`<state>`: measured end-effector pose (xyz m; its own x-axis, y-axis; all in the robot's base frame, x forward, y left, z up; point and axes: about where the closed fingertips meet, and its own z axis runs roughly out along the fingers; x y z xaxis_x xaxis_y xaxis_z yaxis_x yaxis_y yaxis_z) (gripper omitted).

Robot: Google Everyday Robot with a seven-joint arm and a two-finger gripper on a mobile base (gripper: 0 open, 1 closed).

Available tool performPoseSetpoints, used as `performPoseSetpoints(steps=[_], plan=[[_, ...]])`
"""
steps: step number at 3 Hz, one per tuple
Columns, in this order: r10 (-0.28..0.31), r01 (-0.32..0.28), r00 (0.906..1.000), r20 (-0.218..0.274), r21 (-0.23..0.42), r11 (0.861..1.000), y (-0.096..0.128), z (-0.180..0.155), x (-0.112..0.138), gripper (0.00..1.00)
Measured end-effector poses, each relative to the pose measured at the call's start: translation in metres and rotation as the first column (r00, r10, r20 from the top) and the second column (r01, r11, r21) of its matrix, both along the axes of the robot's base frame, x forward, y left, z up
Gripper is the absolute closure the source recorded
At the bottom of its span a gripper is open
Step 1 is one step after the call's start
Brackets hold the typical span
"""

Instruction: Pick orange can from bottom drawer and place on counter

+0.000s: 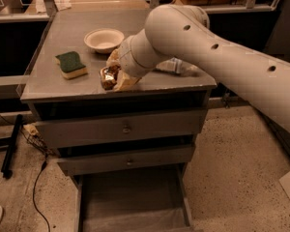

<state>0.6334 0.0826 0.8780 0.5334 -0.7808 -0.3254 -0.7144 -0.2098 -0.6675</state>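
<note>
The orange can (108,77) is a shiny brownish-gold drink can, held in my gripper (115,75) over the front part of the counter (63,88). The gripper is shut on it, one pale finger above and one below. The can hangs at or just above the counter surface; I cannot tell whether it touches. My thick white arm (203,47) reaches in from the right and hides much of the counter's right side. The bottom drawer (130,202) stands pulled out below, its flat grey floor bare.
A white bowl (104,39) sits at the counter's middle back. A green and yellow sponge (71,64) lies to the left of the can. A clear plastic bottle (176,65) lies partly hidden behind my arm. Two upper drawers (125,128) are shut. A cable trails on the floor at left.
</note>
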Motion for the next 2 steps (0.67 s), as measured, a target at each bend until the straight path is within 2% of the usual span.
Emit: performPoseSetpoints(steps=[1,2], plan=[[0.05,-0.05,0.9984,-0.026,0.012,0.999,0.008,-0.001,0.01,1.0],[0.115,-0.114,0.9913,-0.064,0.01,0.993,0.017,-0.002,0.025,1.0]])
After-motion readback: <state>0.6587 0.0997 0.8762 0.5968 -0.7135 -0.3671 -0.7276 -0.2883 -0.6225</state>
